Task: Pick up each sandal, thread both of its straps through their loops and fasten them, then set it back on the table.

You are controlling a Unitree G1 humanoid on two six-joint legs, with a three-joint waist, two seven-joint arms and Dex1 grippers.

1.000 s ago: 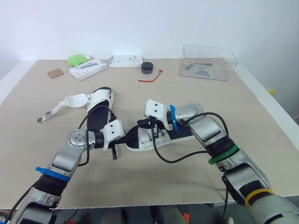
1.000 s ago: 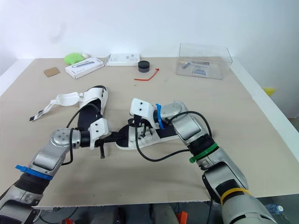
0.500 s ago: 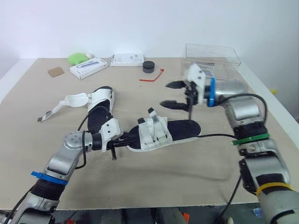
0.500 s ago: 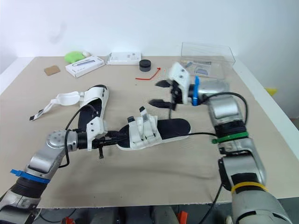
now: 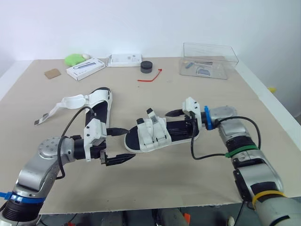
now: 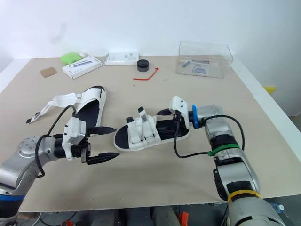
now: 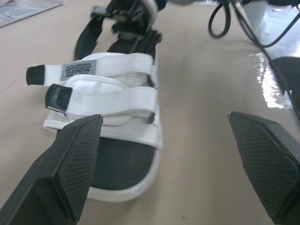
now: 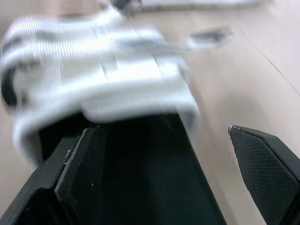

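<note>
My left gripper (image 5: 129, 143) has backed off from the toe and now gapes wide just short of the fastened sandal (image 5: 153, 134), which lies flat mid-table with both straps closed. My right gripper (image 5: 181, 123), up in the air half a second ago, is down at the heel, fingers apart one over the black footbed and the other beyond the sandal's far edge. The other sandal (image 5: 99, 109) lies to my left, strap (image 5: 70, 101) flung open, on the beige table (image 5: 188, 174), with a clear box (image 5: 209, 61) and red tie (image 5: 150, 76) near the far edge below a white wall (image 5: 141, 23).
</note>
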